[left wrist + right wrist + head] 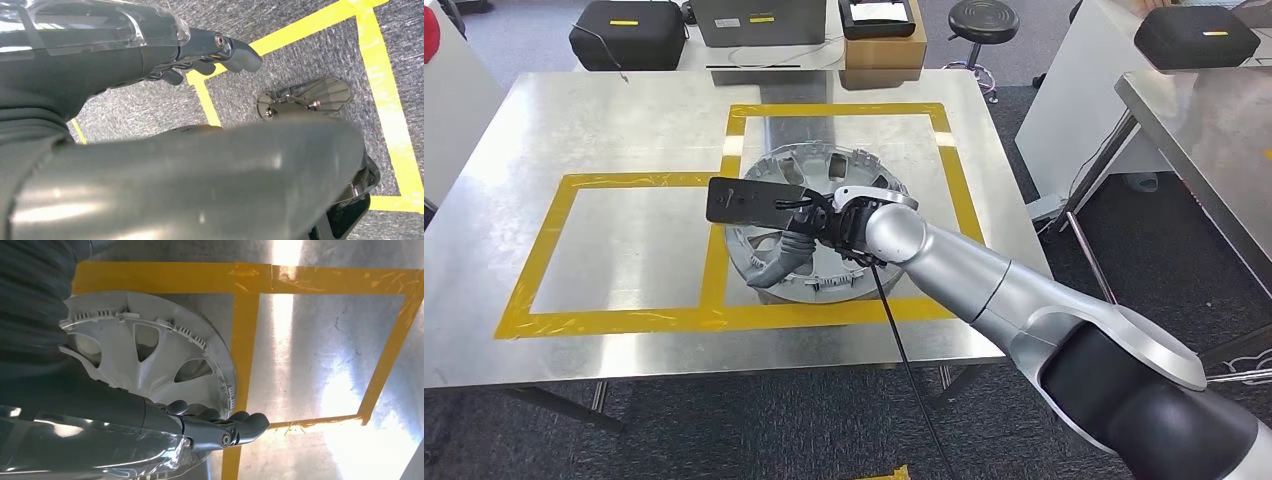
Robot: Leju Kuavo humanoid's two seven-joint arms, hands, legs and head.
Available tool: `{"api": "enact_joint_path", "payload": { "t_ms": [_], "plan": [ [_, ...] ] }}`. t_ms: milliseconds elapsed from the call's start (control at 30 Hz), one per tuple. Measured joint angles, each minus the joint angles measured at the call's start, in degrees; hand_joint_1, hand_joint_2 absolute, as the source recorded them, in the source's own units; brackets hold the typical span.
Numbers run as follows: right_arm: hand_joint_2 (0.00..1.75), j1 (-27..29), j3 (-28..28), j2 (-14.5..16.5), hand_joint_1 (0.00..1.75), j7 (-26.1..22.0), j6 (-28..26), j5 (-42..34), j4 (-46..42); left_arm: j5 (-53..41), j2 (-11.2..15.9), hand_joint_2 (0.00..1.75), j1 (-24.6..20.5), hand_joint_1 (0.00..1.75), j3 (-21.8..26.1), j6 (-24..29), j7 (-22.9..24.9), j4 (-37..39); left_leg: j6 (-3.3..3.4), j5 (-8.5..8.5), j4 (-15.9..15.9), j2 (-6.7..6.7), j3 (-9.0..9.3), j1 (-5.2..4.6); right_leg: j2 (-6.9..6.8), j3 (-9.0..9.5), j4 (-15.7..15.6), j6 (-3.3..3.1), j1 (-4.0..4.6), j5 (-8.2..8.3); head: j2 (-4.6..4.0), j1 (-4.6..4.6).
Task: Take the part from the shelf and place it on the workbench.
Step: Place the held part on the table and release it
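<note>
the hubcap lies in the taped square by the workbench's front edge; right hand is open over it. a snagged finger could drag it on retreat.

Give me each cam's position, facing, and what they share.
Head view: high on the body, facing forward and down at the workbench; the right arm reaches in, right hand over the hubcap.
Left wrist view: behind the left hand, facing down at grey floor with yellow tape; dark body parts in front.
Right wrist view: behind the right hand, facing the hubcap on the taped bench.
Shared: head and right wrist views both show hubcap, right hand and tape.
</note>
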Motion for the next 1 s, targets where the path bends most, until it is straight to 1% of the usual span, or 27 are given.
{"api": "enact_joint_path", "payload": {
  "t_ms": [200, 300, 400, 467, 567, 633, 667, 733, 800, 867, 933, 1000],
  "plan": [
    [1.75, -0.30, 0.68, -0.02, 0.00, 0.32, -0.08, 0.01, 0.03, 0.00, 0.01, 0.00, 0.00, 0.00, 0.00, -0.01, 0.02, 0.00, 0.00, 0.00, 0.00, -0.06, 0.00, 0.00, -0.01, 0.00, 0.00, 0.00, 0.00, 0.00, 0.00, -0.02],
    [1.75, -1.81, 2.58, -0.51, 0.00, 1.55, -2.21, 0.21, 0.06, 0.11, 0.03, 0.00, 0.04, 0.00, 0.01, 0.01, 0.07, 0.00, -0.02, 0.01, 0.00, -0.27, 0.00, 0.02, -0.04, 0.00, 0.00, 0.00, 0.00, 0.00, 0.00, -0.07],
    [1.75, -2.96, 3.35, -1.99, 0.00, 2.52, -5.41, -0.36, -0.79, 0.14, 0.06, 0.00, 0.21, 0.00, 0.01, 0.01, 0.32, 0.00, -0.04, 0.03, 0.01, -0.52, 0.00, 0.04, -0.09, 0.01, -0.01, 0.00, -0.02, 0.00, 0.00, -0.07],
    [1.75, -3.57, 3.48, -4.37, 0.00, 4.32, -8.77, -0.58, -2.75, 0.09, 0.11, 0.00, 0.53, 0.00, 0.00, 0.01, 0.61, 0.00, -0.05, 0.05, 0.03, -0.77, 0.01, 0.05, -0.17, 0.00, -0.03, 0.00, -0.05, 0.00, 0.00, -0.13],
    [1.75, -4.10, 2.82, -10.62, 0.00, 7.51, -15.00, -0.17, -8.37, 0.01, 0.18, 0.00, 1.23, 0.00, -0.01, 0.05, 0.71, 0.00, -0.02, 0.09, 0.07, -1.35, 0.01, 0.08, -0.55, 0.16, -0.14, 0.00, -0.07, 0.00, 0.00, -0.13],
    [1.75, -3.64, 1.79, -15.09, 0.00, 8.69, -19.16, 0.48, -11.56, 0.00, 0.25, 0.00, 1.62, 0.00, -0.01, 0.12, 0.41, 0.00, -0.01, 0.11, 0.09, -1.75, 0.06, 0.11, -0.74, 0.29, -0.27, 0.00, -0.08, -0.01, 0.00, -0.02],
    [1.75, -2.82, 0.95, -17.43, 0.00, 8.94, -21.48, 0.69, -13.02, 0.00, 0.26, 0.00, 1.71, 0.00, -0.01, 0.17, 0.11, 0.00, -0.02, 0.12, 0.10, -1.97, 0.10, 0.16, -0.84, 0.38, -0.36, 0.00, -0.08, -0.01, 0.00, -0.11],
    [1.75, 0.61, -2.10, -23.62, 0.00, 8.56, -26.50, 0.74, -16.75, 0.07, 0.14, 0.00, 1.77, 0.00, -0.01, 0.37, -0.69, -0.01, -0.03, 0.15, 0.14, -2.73, 0.24, 0.27, -1.26, 0.78, -0.63, 0.01, -0.06, -0.02, 0.00, -0.31],
    [1.75, 6.56, -7.06, -30.84, 0.00, 6.79, -31.71, 0.08, -21.25, 0.25, -0.14, 0.00, 2.00, 0.00, -0.01, 0.64, -1.41, -0.01, -0.03, 0.17, 0.18, -3.63, 0.39, 0.35, -1.86, 1.40, -0.97, 0.03, -0.02, -0.07, 0.00, -0.20],
    [1.75, 15.11, -14.03, -37.32, 0.00, 3.49, -36.90, -1.80, -25.45, 0.49, -0.45, 0.00, 2.35, 0.00, -0.01, 0.79, -1.75, -0.01, -0.02, 0.16, 0.18, -4.29, 0.49, 0.40, -2.34, 1.92, -1.27, 0.06, 0.04, -0.13, 0.00, -0.05],
    [1.75, 25.40, -22.69, -42.30, 0.00, 0.14, -39.19, -3.46, -29.52, 0.68, -0.78, 0.00, 2.53, 0.00, -0.01, 0.80, -1.77, 0.00, -0.01, 0.15, 0.15, -4.63, 0.47, 0.35, -2.69, 2.20, -1.40, 0.17, 0.08, -0.19, 0.00, 0.03],
    [1.75, 34.30, -31.59, -45.80, 0.00, -1.32, -39.05, -3.31, -33.43, 0.79, -0.99, 0.00, 2.66, 0.00, -0.01, 0.79, -1.62, 0.00, 0.00, 0.14, 0.12, -4.55, 0.43, 0.24, -2.78, 2.22, -1.42, 0.26, 0.04, -0.24, 0.00, 0.09]
  ]
}}
